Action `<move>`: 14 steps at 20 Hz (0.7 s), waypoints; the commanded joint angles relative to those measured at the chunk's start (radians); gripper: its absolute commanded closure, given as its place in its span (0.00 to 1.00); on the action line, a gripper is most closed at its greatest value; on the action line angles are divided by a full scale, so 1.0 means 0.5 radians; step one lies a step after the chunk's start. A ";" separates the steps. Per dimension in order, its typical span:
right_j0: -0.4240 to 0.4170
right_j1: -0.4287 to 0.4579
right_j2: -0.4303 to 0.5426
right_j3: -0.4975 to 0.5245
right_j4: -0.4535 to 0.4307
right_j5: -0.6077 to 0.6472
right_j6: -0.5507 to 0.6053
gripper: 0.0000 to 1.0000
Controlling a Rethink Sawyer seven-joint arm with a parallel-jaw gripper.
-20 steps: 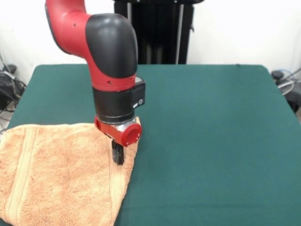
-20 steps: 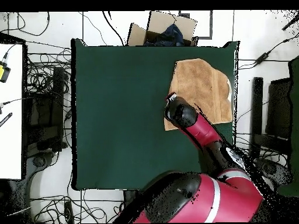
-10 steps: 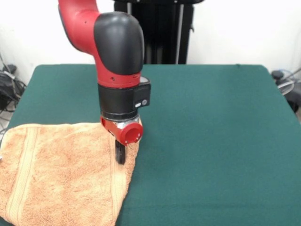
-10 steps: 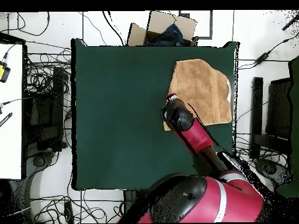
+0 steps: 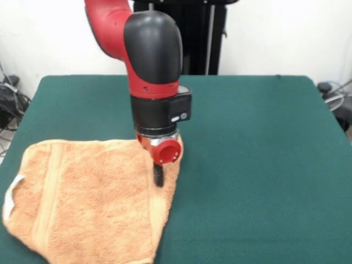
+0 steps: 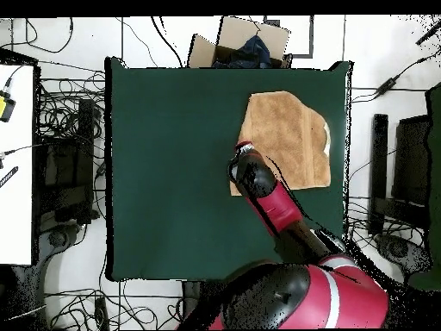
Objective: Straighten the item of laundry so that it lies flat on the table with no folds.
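The tan-orange towel (image 5: 93, 198) lies on the near left part of the green table (image 5: 258, 165), with a woven band near each side and a white label (image 5: 11, 193) at its left edge. Its left corner looks rounded and curled. My gripper (image 5: 158, 177) points straight down at the towel's right border, its black fingers shut together on the cloth. Seen from overhead, the towel (image 6: 284, 138) sits in the table's (image 6: 172, 172) upper right, and the arm's wrist (image 6: 250, 172) covers the gripper and the towel's lower left corner.
A cardboard box (image 6: 241, 45) with dark cloth inside stands on the floor beyond the table's top edge in the overhead view. Cables (image 6: 65, 112) and stands surround the table. Green cloth stretches wide to the right of the towel in the front view.
The gripper has moved right in the front view, and the towel has slid along with it. The towel's left edge, with the label, has come in from the table's edge.
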 commanded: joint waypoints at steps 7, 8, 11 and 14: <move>0.160 0.013 0.441 0.510 0.246 0.220 0.819 1.00; 0.170 0.002 0.442 0.516 0.256 0.219 0.830 1.00; 0.197 -0.055 0.475 0.557 0.293 0.228 0.886 1.00; 0.237 -0.107 0.484 0.585 0.334 0.229 0.931 1.00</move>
